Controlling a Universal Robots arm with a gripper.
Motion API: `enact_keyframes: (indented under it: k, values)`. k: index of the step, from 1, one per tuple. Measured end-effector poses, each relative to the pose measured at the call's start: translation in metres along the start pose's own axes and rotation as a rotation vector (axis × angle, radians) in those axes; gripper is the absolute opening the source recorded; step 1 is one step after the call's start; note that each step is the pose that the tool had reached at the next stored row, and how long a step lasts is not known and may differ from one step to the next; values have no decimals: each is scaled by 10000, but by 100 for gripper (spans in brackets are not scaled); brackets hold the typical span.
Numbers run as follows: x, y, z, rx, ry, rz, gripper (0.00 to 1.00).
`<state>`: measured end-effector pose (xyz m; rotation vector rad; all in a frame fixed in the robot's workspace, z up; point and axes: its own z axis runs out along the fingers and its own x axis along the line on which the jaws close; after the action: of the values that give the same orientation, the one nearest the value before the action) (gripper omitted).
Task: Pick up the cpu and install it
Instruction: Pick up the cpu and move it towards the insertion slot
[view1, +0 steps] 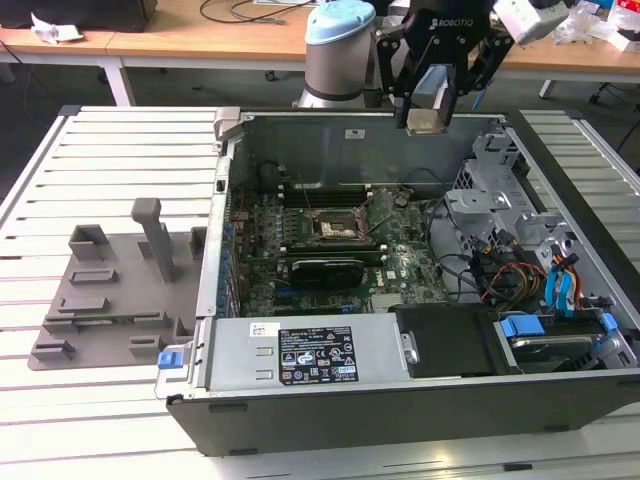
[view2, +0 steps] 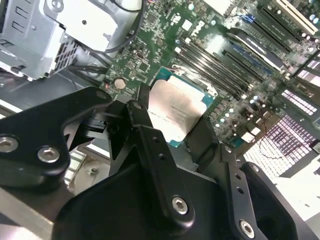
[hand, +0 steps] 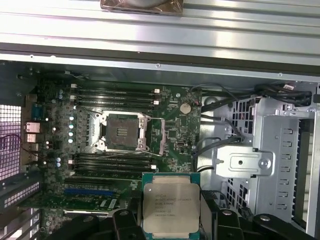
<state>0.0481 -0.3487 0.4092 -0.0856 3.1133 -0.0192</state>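
- Grips the cpu (hand: 169, 200) between the fingers of the gripper (hand: 170, 216), jaws drawn in narrow to the chip's width and pressing on two opposite edges.
- Shows the silvery lid unobstructed in the first wrist view and partly hidden by a finger in the second, with a thin green rim (view2: 172, 142) peeking past it.
- Hangs high in the exterior view, with gripper (view1: 432, 112) and cpu (view1: 428, 120) raised over the far wall of the open computer case (view1: 228, 135), touching nothing below.
- Looks down in the first wrist view on the motherboard (hand: 172, 132) and its dark socket (hand: 121, 131), which appears empty and lies well apart from the chip.
- Places that same socket (view1: 333, 226) near the middle of the board in the exterior view, between the memory slots.
- Leaves the grey fixture tray (view1: 100, 290) on the slatted table (view1: 110, 130), outside the case on the exterior view's left.
- Judging by looks: light, thin and stiff, with a smooth metal top likely to slip under a loose pinch.
- Probably fragile on the underside, and the socket likewise, so best held by the rim edges only, as here, and kept level without twisting or force.
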Motion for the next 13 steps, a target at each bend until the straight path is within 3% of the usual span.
enact_keyframes:
  k: [7, 11, 13]
  values:
    - [-1, 0, 1, -1, -1, 1, 55]
    - [94, 6, 70, -1, 0, 0, 55]
    - [106, 7, 100, -1, -1, 0, 55]
